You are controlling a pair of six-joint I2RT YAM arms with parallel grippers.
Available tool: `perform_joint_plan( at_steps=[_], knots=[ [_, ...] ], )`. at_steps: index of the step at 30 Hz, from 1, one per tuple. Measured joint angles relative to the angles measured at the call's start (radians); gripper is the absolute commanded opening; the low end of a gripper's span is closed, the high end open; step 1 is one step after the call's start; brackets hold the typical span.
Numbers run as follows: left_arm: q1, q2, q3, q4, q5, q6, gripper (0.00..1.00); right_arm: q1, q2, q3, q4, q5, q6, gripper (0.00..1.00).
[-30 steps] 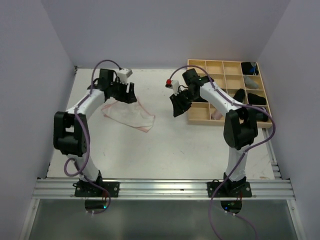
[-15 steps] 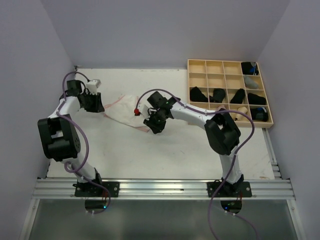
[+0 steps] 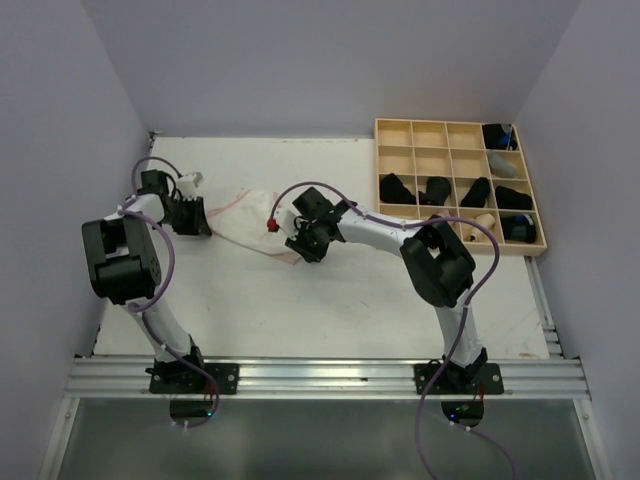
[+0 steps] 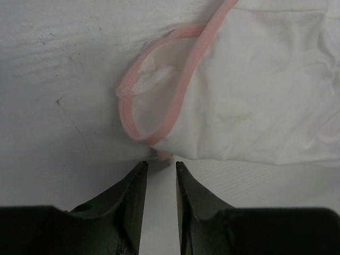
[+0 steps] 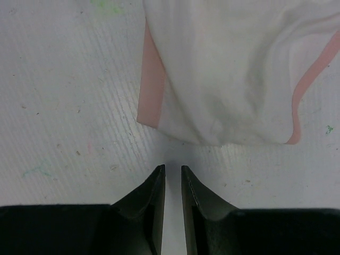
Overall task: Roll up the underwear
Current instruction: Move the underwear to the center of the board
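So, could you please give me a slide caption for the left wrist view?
Left pincer, jaws narrowly apart, poised at the pink-edged corner of the whitish underwear.

Overhead rear view, wrist close-ups on underwear [image 3: 252, 222]

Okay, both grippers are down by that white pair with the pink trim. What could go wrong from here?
1. The left gripper has at most a sliver of the underwear, its pink edging, at its tips, with the jaws almost closed. A pull might slip off.
2. The right gripper sits just short of the cloth's corner with only a narrow slit, so closing may catch nothing.
3. The cloth lies folded over on itself, so a roll could come out uneven.
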Motion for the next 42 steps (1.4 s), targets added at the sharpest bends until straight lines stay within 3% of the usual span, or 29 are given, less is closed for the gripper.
perform_joint_plan(
  at_steps=[11,15,21,42],
  knots=[
    [0.003,0.022,0.000,0.047,0.027,-0.056,0.35,0.000,-0.001,-0.030,0.018,-0.052,-0.044,0.31],
    [0.005,0.029,0.000,0.064,0.039,-0.070,0.31,0.002,-0.001,-0.034,0.019,-0.080,-0.055,0.35],
    [0.007,0.051,0.016,0.076,0.055,-0.094,0.19,0.003,-0.001,-0.034,0.033,-0.092,-0.060,0.35],
    [0.011,0.074,0.035,0.077,0.076,-0.112,0.16,0.035,0.008,-0.026,0.117,-0.166,-0.123,0.35]
  ],
)
